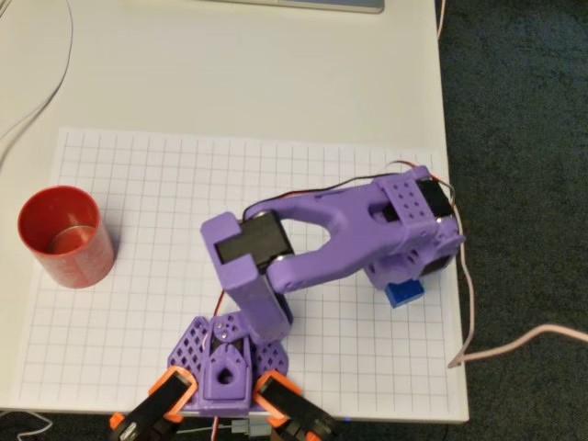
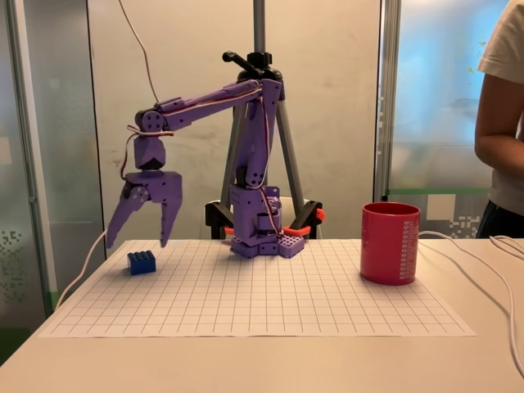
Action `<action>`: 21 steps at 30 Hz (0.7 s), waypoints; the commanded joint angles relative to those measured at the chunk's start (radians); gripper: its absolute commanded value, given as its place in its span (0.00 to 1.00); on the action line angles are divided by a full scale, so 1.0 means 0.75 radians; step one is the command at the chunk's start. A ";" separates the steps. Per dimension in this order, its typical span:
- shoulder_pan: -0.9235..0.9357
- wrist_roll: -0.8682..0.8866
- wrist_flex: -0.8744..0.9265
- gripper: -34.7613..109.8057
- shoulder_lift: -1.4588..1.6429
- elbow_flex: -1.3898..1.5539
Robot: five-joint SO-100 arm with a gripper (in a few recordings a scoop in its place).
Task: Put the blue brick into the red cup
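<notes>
Fixed view: blue brick [image 2: 141,262] lies flat, long axis left-right.

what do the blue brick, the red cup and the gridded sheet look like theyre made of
Blue brick: probably hard moulded plastic, with studs on top and an even bright colour.
Red cup: looks like smooth plastic, with uniform red walls and a soft sheen; a glazed finish cannot be ruled out.
Gridded sheet: seemingly matte paper, thin and flat, with printed lines.
</notes>
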 commanded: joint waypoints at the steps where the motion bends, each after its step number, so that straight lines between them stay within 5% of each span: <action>1: 0.037 -0.014 -0.031 0.51 -0.006 -0.004; 21: 0.070 -0.012 -0.284 0.46 -0.153 0.117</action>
